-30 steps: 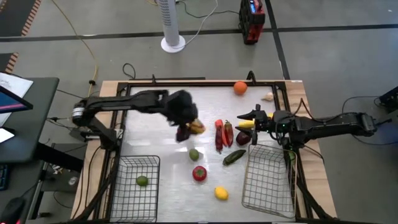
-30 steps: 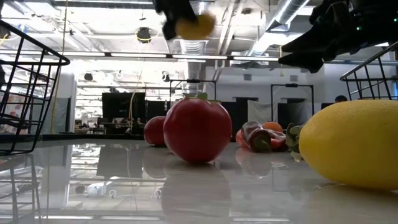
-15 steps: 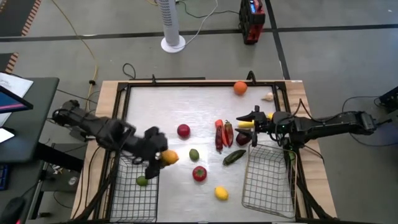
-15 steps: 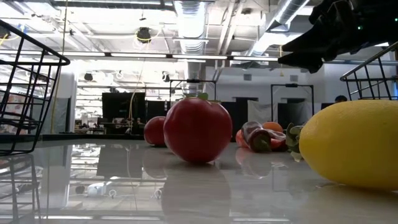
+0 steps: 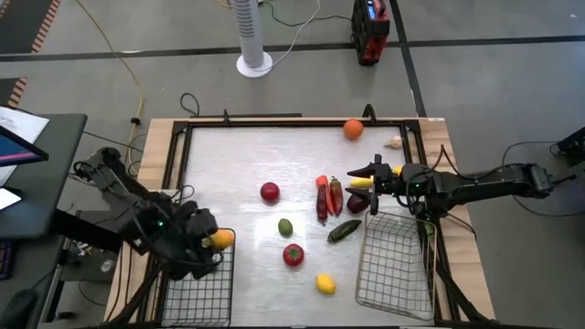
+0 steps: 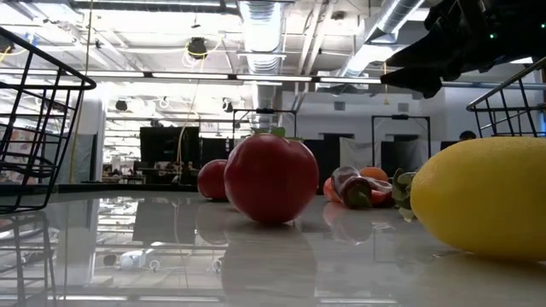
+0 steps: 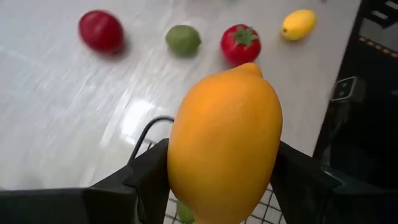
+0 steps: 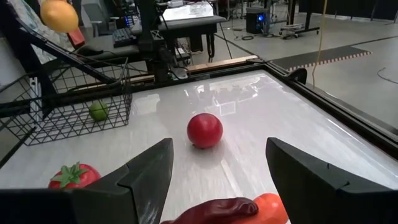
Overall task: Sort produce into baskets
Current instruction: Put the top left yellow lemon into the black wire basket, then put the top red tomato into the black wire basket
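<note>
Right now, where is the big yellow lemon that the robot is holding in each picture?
High view: the lemon sits in the left gripper over the left basket.
Low view: not in it; the lemon on the table there is another one.
Left wrist view: the middle, between the jaws.
Right wrist view: top corner, above the basket.
Shared landmark: the red apple.

Glossy pale worktop (image 5: 238,169) edged by a wooden border. Beyond its far edge, on grey floor: white tower fan (image 5: 251,37) on a round base, cable trailing away; red and black box (image 5: 369,29) just beside a dark floor line. Dark side desk (image 5: 37,174) left of the worktop, papers on its corner. Ceiling ducts (image 6: 264,17) and strip lights overhead.
</note>
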